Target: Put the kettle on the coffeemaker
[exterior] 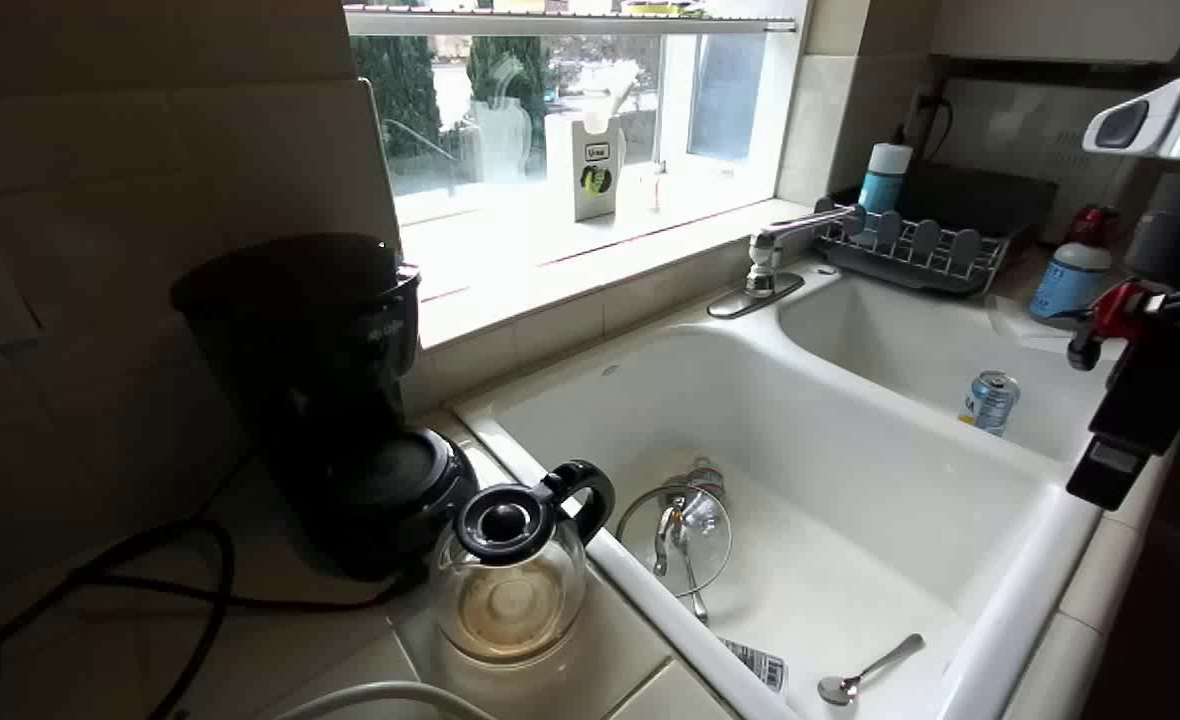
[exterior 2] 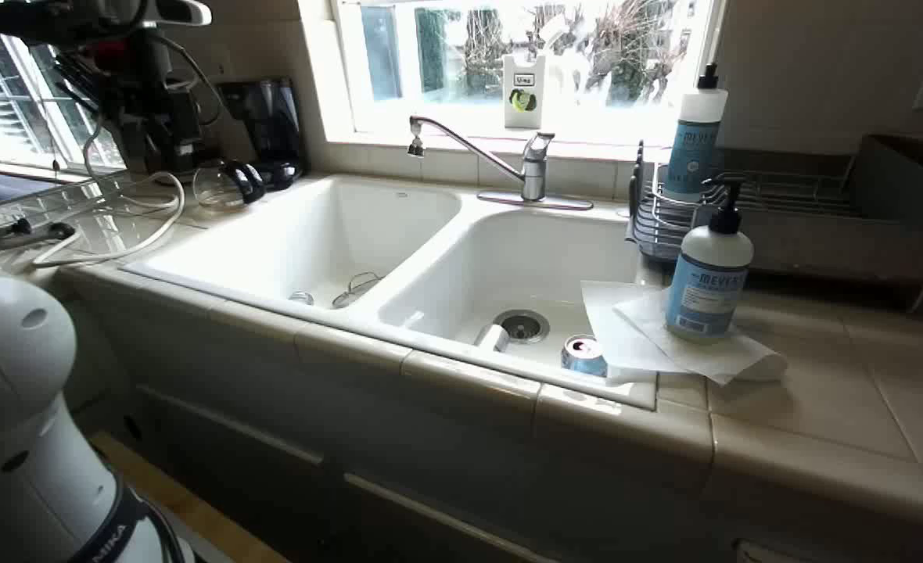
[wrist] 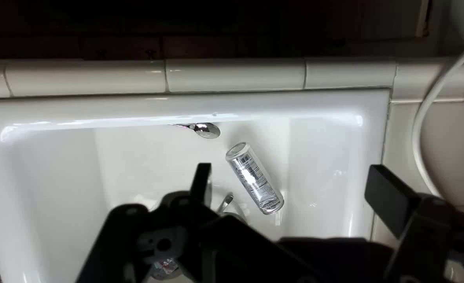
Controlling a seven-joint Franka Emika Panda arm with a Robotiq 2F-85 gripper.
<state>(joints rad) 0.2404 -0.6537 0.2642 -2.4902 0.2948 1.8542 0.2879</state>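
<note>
The kettle, a clear glass carafe with black lid and handle, stands upright on the tiled counter beside the sink [exterior: 512, 592] [exterior 2: 221, 188]. Its handle points toward the sink. The coffeemaker [exterior: 295, 350] [exterior 2: 274, 125] is black and boxy, with a bare round base plate, and stands just behind the kettle against the wall. My gripper [wrist: 291, 179] is open with nothing between its fingers, above the sink basin. In an exterior view the gripper [exterior: 1115, 470] hangs at the sink's front edge, apart from the kettle. The kettle and coffeemaker are out of the wrist view.
The double sink [exterior 2: 422, 188] holds a silver can [wrist: 255, 179], a spoon [exterior: 870, 670], a glass lid [exterior: 675, 540] and another can [exterior: 992, 400]. A chrome faucet [exterior: 762, 265] stands behind. A white cable [wrist: 418, 133] and the coffeemaker's dark cord [exterior: 220, 570] lie on the counter.
</note>
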